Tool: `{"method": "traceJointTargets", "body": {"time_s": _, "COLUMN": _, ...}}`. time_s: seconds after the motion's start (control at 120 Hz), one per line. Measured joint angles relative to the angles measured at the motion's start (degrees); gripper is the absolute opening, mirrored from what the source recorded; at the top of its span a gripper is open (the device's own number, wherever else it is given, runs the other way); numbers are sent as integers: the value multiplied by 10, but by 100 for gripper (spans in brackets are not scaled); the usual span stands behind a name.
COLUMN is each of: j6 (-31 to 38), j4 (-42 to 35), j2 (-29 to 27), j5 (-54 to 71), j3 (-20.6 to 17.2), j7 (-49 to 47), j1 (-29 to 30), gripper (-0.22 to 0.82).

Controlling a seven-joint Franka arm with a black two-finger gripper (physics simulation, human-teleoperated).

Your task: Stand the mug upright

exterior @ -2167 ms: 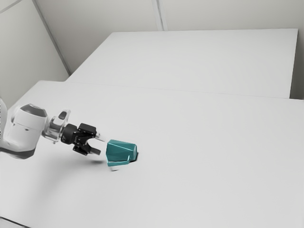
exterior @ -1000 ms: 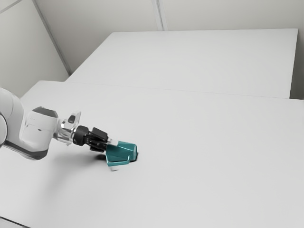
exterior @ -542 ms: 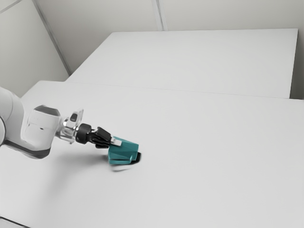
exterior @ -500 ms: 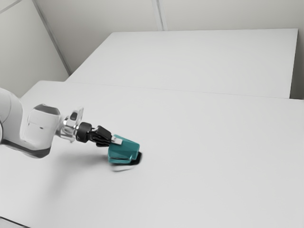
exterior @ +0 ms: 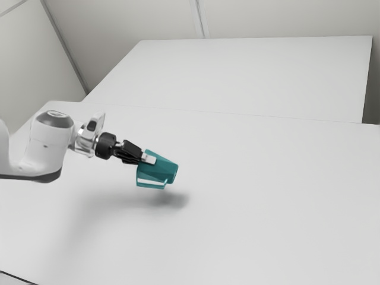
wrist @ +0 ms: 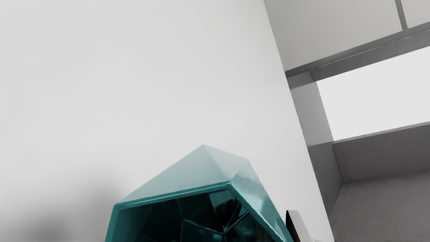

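Mug (exterior: pixel 157 170), teal and faceted, is held off the table (exterior: pixel 255 196), with its shadow (exterior: pixel 169 200) on the surface below and apart from it. Position: at the end of the arm, in the left half of the exterior view. Attitude: well tilted, closer to lying than to standing. The mouth faces back toward the hand; the base (exterior: pixel 173 174) points to the exterior view's right and slightly down. The handle (exterior: pixel 152 186) is on the lower side.

Gripper (exterior: pixel 148 158): closed on the mug's wall close to the rim (wrist: pixel 174 193). In the wrist view one finger (wrist: pixel 295 227) lies along the outside of the wall; the exact seat of the other cannot be confirmed.

Step in hand, as judged: righting the mug while it is carried. Upright condition: not met.

Next move calls for turning the hand so that the base swings down and the mouth comes up, with enough height kept for the base and handle to pass over the surface. Lowering should follow once the base is level, and release only with the base flat on the table. Risk noted: a grip so near the rim may let the mug pivot, and a tilted set-down could tip it over.
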Motion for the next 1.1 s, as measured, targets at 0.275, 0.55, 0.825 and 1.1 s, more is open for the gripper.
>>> {"method": "traceJointTargets", "body": {"time_s": 0.275, "j6": 67, "j4": 69, "j2": -13, "j5": 196, "j3": -62, "j7": -99, "j1": 10, "gripper": -16}}
{"method": "traceJointTargets", "body": {"time_s": 0.55, "j6": 132, "j4": 112, "j2": -11, "j5": 452, "j3": -128, "j7": -219, "j1": 15, "gripper": -17}}
{"method": "traceJointTargets", "body": {"time_s": 0.825, "j6": 172, "j4": 116, "j2": -7, "j5": 610, "j3": -159, "j7": -338, "j1": 14, "gripper": -17}}
{"method": "traceJointTargets", "body": {"time_s": 1.1, "j6": 207, "j4": 116, "j2": 24, "j5": 635, "j3": -158, "j7": -418, "j1": 18, "gripper": -17}}
